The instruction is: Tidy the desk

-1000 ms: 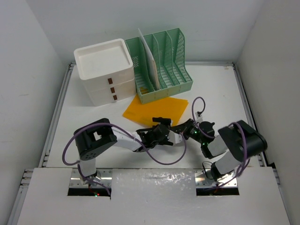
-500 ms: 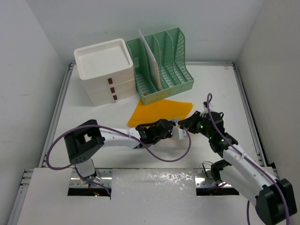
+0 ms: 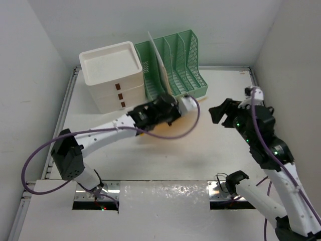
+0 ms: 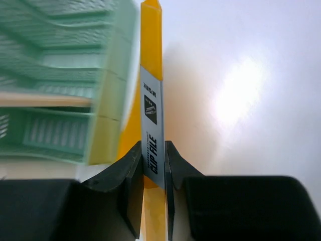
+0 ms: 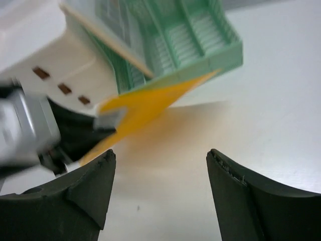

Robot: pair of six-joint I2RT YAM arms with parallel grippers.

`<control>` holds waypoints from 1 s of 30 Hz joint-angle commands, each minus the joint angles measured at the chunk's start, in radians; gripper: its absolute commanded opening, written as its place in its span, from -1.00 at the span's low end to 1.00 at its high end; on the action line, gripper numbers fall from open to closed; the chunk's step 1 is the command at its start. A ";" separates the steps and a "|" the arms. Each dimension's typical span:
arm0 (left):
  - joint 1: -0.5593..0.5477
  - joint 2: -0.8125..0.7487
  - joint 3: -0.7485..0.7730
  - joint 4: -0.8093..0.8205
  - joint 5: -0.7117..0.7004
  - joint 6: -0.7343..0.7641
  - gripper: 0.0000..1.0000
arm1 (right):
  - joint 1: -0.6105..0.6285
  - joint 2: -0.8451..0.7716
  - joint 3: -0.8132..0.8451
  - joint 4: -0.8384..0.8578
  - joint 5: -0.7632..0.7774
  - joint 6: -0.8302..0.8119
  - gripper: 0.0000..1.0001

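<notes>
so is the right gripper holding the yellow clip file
No, the right gripper stands open and empty, while the yellow clip file is pinched in the left gripper.

White-shelled arms (image 3: 100, 133) with black joints are trailed by looping purple cables (image 3: 37, 153); the jaws are matte black.

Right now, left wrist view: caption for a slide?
Left gripper clamped on a yellow clip file, edge-on beside the green rack.
</notes>
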 commanded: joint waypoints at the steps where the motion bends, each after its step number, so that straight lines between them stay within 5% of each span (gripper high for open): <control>1: 0.153 -0.087 0.148 -0.002 0.193 -0.235 -1.00 | 0.004 0.019 0.108 -0.132 0.132 -0.128 0.43; 8: 0.362 -0.078 0.267 0.033 0.265 -0.626 -1.00 | 0.093 0.108 -0.002 0.163 -0.002 -0.238 0.29; 16: 0.387 0.031 0.386 0.027 0.305 -0.764 -1.00 | 0.605 0.336 0.034 0.464 0.452 -0.480 0.40; 19: 0.387 0.054 0.382 0.036 0.295 -0.783 -1.00 | 0.667 0.431 0.056 0.609 0.502 -0.478 0.52; 30: 0.388 0.051 0.406 0.013 0.268 -0.801 -1.00 | 0.652 0.807 0.162 0.720 0.957 -0.465 0.69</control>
